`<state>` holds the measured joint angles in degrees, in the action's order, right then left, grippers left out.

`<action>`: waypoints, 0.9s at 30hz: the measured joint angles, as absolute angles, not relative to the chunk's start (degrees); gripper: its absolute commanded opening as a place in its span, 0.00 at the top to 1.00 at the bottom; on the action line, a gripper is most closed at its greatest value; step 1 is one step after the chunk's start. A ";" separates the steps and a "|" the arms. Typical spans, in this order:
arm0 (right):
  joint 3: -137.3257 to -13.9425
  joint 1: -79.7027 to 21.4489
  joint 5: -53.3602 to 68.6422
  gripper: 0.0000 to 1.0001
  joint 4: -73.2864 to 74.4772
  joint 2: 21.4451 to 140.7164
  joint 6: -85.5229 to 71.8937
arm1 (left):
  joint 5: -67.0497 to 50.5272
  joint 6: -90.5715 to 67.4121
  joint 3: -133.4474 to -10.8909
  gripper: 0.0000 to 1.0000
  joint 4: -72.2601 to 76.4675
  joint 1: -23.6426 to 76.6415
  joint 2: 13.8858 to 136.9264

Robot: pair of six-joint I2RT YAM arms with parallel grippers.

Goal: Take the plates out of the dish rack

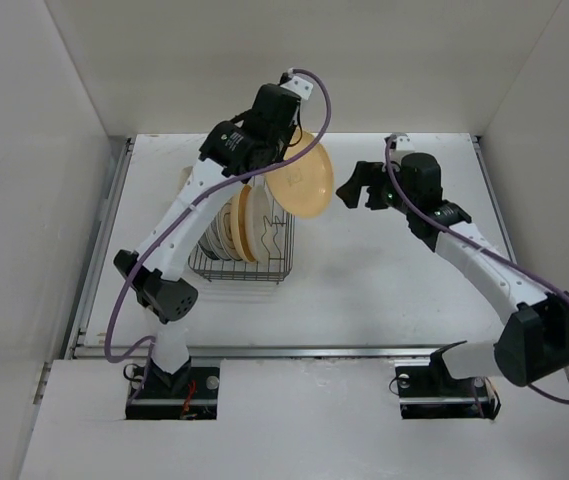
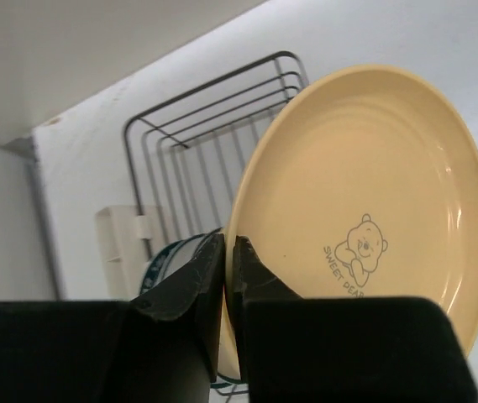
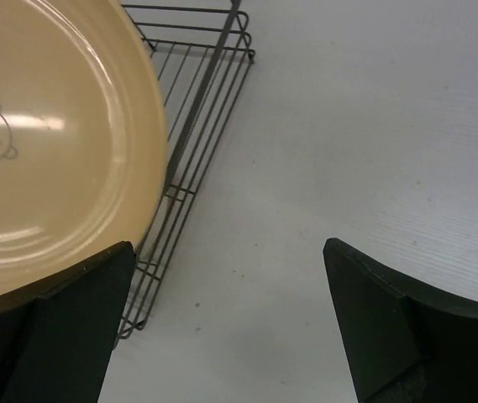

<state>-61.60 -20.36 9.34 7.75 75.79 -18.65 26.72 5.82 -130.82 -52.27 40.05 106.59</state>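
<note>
My left gripper (image 1: 280, 158) is shut on the rim of a tan-orange plate (image 1: 301, 180) with a bear drawing. It holds the plate tilted in the air above the right end of the dish rack (image 1: 276, 258). In the left wrist view the fingers (image 2: 207, 269) pinch the plate (image 2: 365, 185) at its lower left edge. Several more plates (image 1: 234, 225) stand on edge in the rack. My right gripper (image 1: 357, 188) is open just right of the held plate, with nothing between its fingers. In the right wrist view the plate (image 3: 45, 143) fills the upper left, beside the left finger (image 3: 79, 319).
The rack's wire end (image 2: 213, 134) and a cream plastic attachment (image 2: 125, 243) show behind the held plate. A green-rimmed plate (image 2: 161, 256) peeks out by my left fingers. White walls enclose the table (image 1: 384, 290) on three sides.
</note>
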 measured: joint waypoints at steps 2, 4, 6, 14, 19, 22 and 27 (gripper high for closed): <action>-63.00 -20.32 12.21 0.00 6.37 77.93 -18.92 | 21.10 4.58 -130.89 1.00 -53.04 38.57 106.24; -64.23 -20.23 15.25 0.00 5.06 80.27 -19.27 | 15.81 3.75 -130.72 1.00 -53.80 37.08 106.21; -64.84 -19.94 18.39 0.06 3.68 82.48 -19.55 | 11.77 3.07 -130.28 1.00 -54.43 35.75 106.21; -65.34 -18.04 29.76 1.00 -1.80 90.00 -24.16 | 0.80 1.02 -129.97 1.00 -55.96 32.88 106.83; -65.58 -15.42 31.11 1.00 -2.76 90.72 -28.12 | -1.30 0.75 -129.75 0.61 -57.45 32.03 108.01; -64.62 -13.50 29.04 1.00 -3.36 89.58 -30.52 | -1.76 0.34 -129.75 0.05 -57.52 32.12 108.16; -60.53 -8.23 19.84 1.00 -2.28 82.96 -37.28 | 0.25 0.14 -129.27 0.00 -57.41 32.14 107.98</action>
